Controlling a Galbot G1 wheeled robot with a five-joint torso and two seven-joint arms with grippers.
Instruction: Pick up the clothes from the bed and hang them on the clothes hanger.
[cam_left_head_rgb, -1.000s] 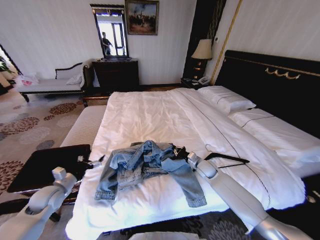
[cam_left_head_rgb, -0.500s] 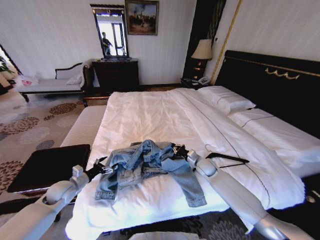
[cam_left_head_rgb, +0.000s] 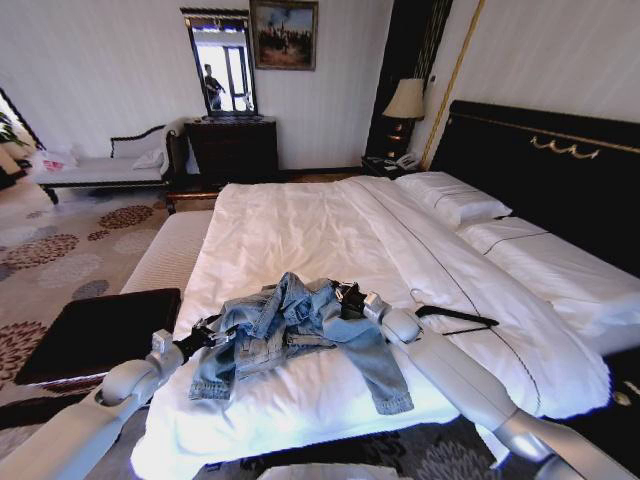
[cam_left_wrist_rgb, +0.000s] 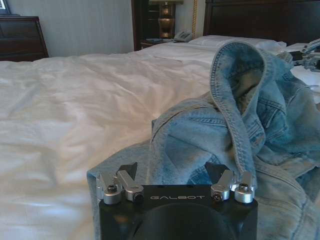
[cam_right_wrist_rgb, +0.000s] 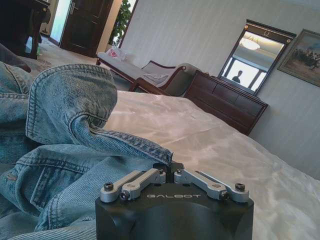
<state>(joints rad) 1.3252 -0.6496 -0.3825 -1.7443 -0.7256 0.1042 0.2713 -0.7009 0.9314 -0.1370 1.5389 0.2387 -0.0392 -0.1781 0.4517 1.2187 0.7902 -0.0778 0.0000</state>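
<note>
The jacket (cam_left_head_rgb: 300, 335) lies crumpled on the near part of the bed (cam_left_head_rgb: 300, 230), close to the foot edge, with one sleeve trailing toward that edge on the robot's right and the other hanging down on the left. Part of the denim is bunched up into a raised fold in the middle.

The right gripper (cam_left_head_rgb: 350, 299) is at the jacket's far right edge, and in the right wrist view (cam_right_wrist_rgb: 167, 170) its jaws are drawn together on a fold of denim – clamped on the jacket. The raised cloth stands up just ahead of it.

The left gripper (cam_left_head_rgb: 208, 333) is at the jacket's left edge, by the upper part of the left sleeve. In the left wrist view (cam_left_wrist_rgb: 171, 172) its jaws stand apart, with the denim lying between and just ahead of them – nothing is pinched there.

The hanger (cam_left_head_rgb: 455, 318) lies flat on the white duvet to the right of the jacket, just beyond the right arm, apart from the cloth.

A dark bench (cam_left_head_rgb: 95, 335) stands beside the bed on the robot's left. At the head of the bed are white pillows (cam_left_head_rgb: 455, 200) against the black headboard (cam_left_head_rgb: 540, 165), and a lamp (cam_left_head_rgb: 405, 100) stands in the corner.
</note>
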